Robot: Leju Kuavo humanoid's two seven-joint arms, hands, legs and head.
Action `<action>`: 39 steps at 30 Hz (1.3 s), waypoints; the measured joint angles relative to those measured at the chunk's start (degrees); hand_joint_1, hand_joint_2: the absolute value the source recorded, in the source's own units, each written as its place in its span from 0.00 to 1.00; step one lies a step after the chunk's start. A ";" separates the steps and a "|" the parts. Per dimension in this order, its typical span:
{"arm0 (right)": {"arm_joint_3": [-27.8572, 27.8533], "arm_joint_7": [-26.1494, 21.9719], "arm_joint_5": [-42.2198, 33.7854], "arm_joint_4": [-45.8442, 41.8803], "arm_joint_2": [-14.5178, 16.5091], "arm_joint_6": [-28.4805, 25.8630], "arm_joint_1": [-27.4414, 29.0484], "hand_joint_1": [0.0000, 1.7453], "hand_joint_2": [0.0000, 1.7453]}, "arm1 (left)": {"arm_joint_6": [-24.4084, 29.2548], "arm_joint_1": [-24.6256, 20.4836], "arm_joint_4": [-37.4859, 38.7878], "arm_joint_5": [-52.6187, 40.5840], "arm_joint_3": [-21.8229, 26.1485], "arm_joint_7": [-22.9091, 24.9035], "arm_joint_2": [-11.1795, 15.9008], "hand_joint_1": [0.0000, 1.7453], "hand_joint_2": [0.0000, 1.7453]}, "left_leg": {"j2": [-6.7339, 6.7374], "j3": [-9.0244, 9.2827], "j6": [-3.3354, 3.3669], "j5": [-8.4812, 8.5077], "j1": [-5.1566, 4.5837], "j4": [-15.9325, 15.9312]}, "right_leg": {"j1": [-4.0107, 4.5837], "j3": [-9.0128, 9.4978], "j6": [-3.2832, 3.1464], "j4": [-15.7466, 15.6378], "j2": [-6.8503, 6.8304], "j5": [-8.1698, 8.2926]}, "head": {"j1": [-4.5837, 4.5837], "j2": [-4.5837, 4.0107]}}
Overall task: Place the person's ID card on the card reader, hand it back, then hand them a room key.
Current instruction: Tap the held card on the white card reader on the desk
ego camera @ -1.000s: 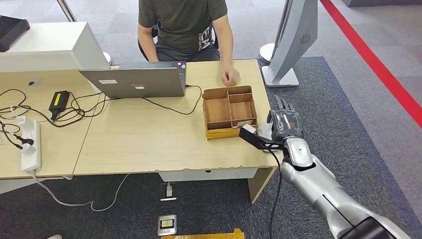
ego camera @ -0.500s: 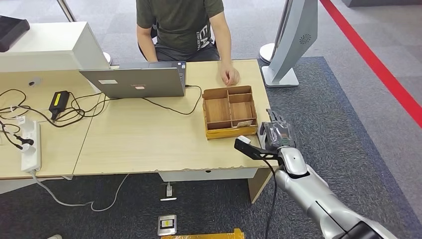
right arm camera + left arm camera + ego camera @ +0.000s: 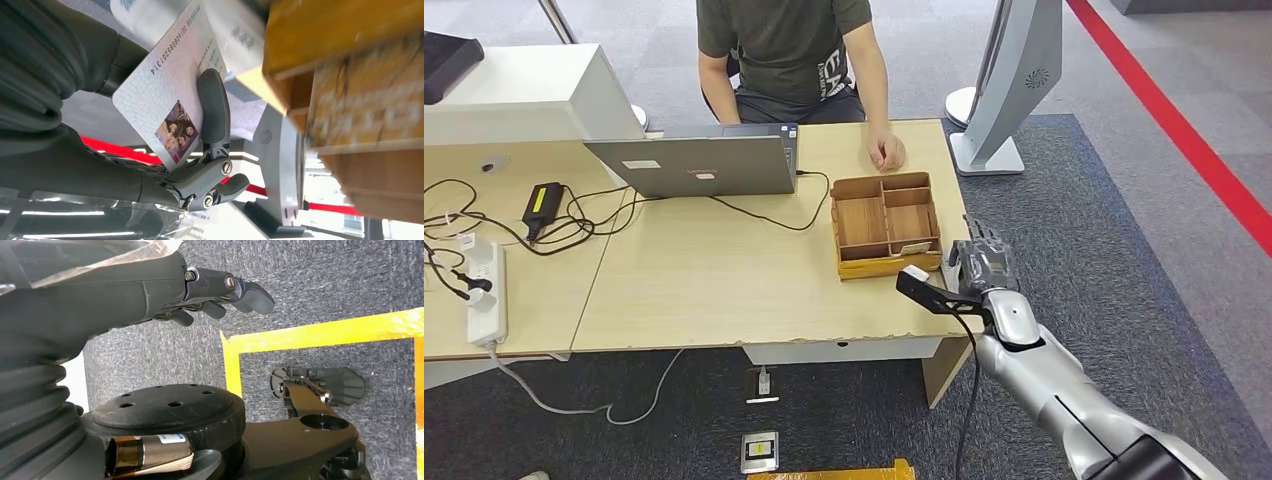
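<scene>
A: Where is the ID card (image 3: 170, 95)?

B: Pinched flat in the right hand (image 3: 984, 265), fingers (image 3: 212, 107) pressing its face, beside the wooden tray (image 3: 886, 225) at the tabletop (image 3: 724, 290) edge.

A: Handling?

B: Probably light, stiff, slippery; grip near an edge.

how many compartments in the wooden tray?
5 in the tray: one large at its left, two at its right, and two small ones along the near edge. The hand is beside it.
</scene>
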 joint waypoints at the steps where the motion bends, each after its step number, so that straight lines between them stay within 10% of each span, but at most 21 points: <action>1: -0.02 0.34 0.13 -0.07 -0.23 0.31 -0.48 1.00 1.00 | -0.07 0.00 0.00 -0.08 -0.04 0.00 0.01 0.00 1.00 | 0.00 0.00 0.00 0.00 0.00 0.00 | 0.00 0.00 0.00 0.00 0.00 0.00 | 0.00 0.00; 39: -0.01 3.63 6.16 -0.22 -1.33 2.98 1.31 1.00 1.00 | -0.57 -0.11 -0.02 0.40 -0.80 -0.35 -0.03 0.00 1.00 | 0.00 0.02 0.00 -0.01 0.00 -0.01 | 0.01 0.03 -0.02 0.00 0.00 -0.02 | 0.00 0.00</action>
